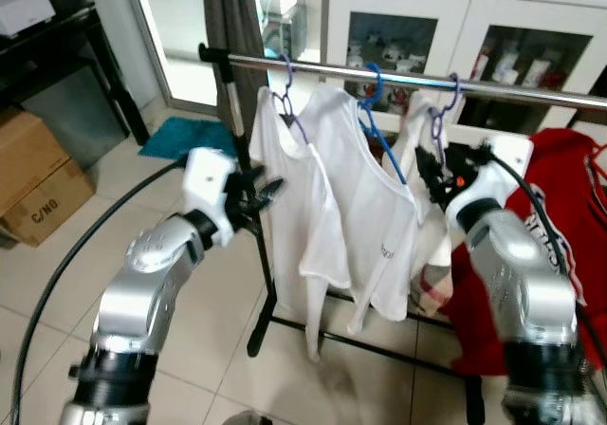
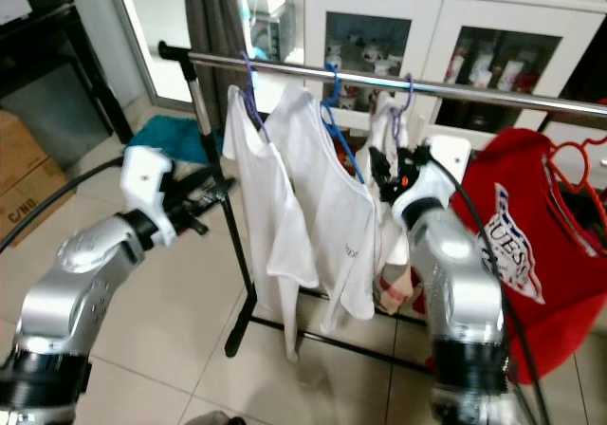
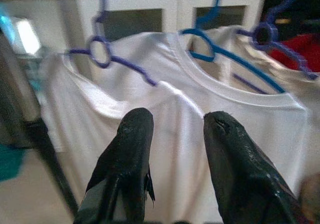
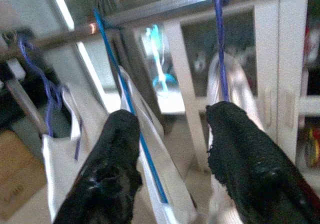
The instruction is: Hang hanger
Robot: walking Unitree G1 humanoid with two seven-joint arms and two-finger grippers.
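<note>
A silver rail (image 1: pixel 408 79) carries three hangers with white shirts: a purple hanger (image 1: pixel 285 98) on the left, a blue hanger (image 1: pixel 375 112) in the middle and a second purple hanger (image 1: pixel 441 114) on the right. My left gripper (image 1: pixel 266 195) is open beside the left edge of the first white shirt (image 1: pixel 294 207), with nothing between its fingers (image 3: pixel 132 134). My right gripper (image 1: pixel 432 174) is open just below the right purple hanger. In the right wrist view that hanger's neck (image 4: pixel 218 44) rises beyond the gap between the fingers.
A red shirt (image 1: pixel 560 216) hangs further right on the rail. A white glass-door cabinet (image 1: pixel 427 27) stands behind. Cardboard boxes (image 1: pixel 38 174) and a teal mat (image 1: pixel 194 138) lie to the left. The rack's black base bars (image 1: pixel 360 340) cross the tiled floor.
</note>
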